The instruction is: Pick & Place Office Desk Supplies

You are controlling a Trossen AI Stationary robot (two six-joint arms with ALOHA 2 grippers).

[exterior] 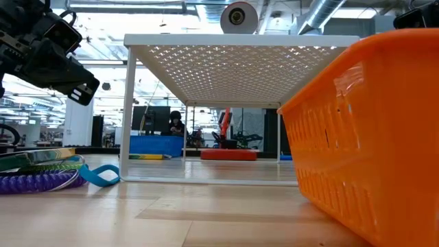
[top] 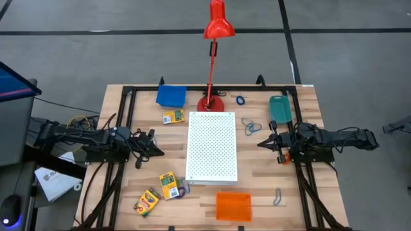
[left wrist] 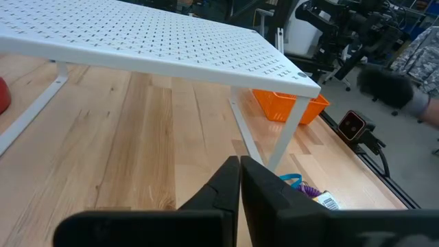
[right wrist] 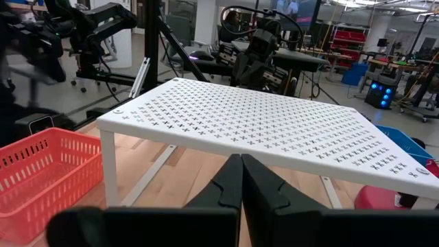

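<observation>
I count three crayon boxes [top: 168,185] near the desk's left side, three trays [top: 234,206] along its edges. Left gripper [top: 158,151] and right gripper [top: 261,144] both pinched closed, empty.

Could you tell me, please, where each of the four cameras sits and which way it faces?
High: overhead, straight down; left gripper and right gripper flank the white board.
Low: tabletop level beside the orange tray, looking under the board; one arm upper left.
Left wrist: past shut fingers toward the board.
Right wrist: past shut fingers, likewise.
All share the board.
</observation>
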